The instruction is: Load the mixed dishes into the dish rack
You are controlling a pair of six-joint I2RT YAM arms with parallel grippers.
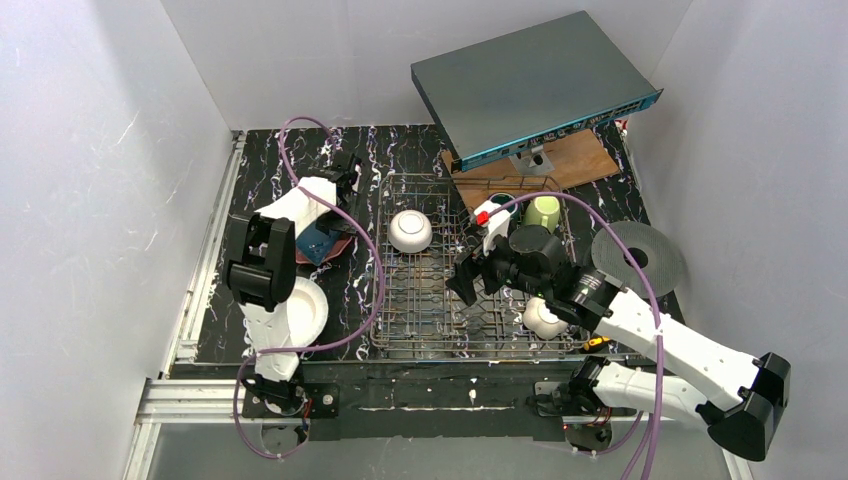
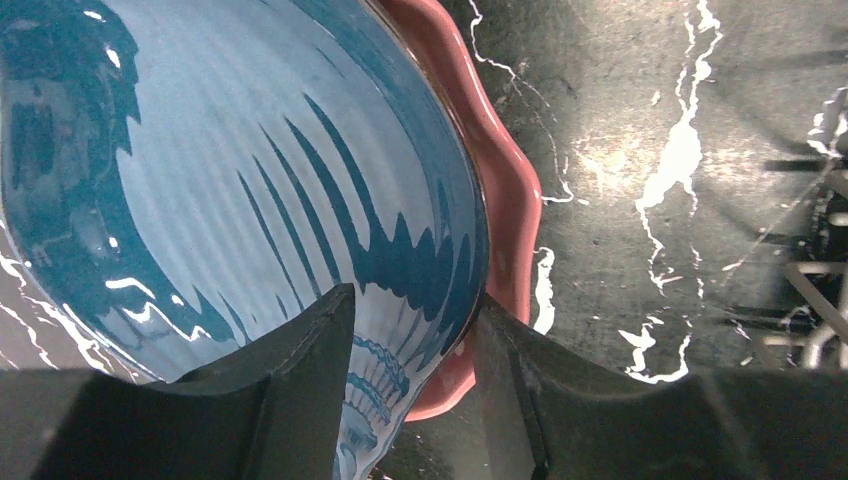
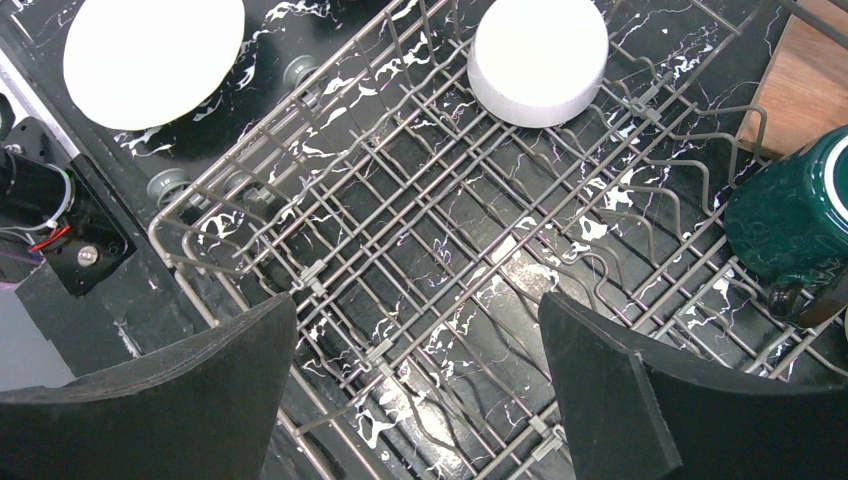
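My left gripper [image 2: 415, 300] is part open around the rim of the dark blue plate [image 2: 230, 170], which is tilted over the pink scalloped plate [image 2: 505, 190]. In the top view they sit left of the dish rack [image 1: 400, 320], with the left gripper [image 1: 325, 232] on the blue plate [image 1: 318, 245]. My right gripper [image 3: 417, 330] is open and empty above the rack's wire floor [image 3: 450, 230]; in the top view it [image 1: 468, 280] hovers over the rack's middle. A white bowl [image 1: 410, 231] lies upside down in the rack. A second white bowl [image 1: 545, 318] sits at the front right.
A cream plate [image 1: 305, 310] lies at the front left by the left arm. A dark teal mug [image 1: 500, 205] and a light green mug [image 1: 543, 211] stand at the rack's back right. A black disc [image 1: 638, 258] lies to the right. A grey box [image 1: 530, 85] rests on a wooden board [image 1: 575, 160] behind.
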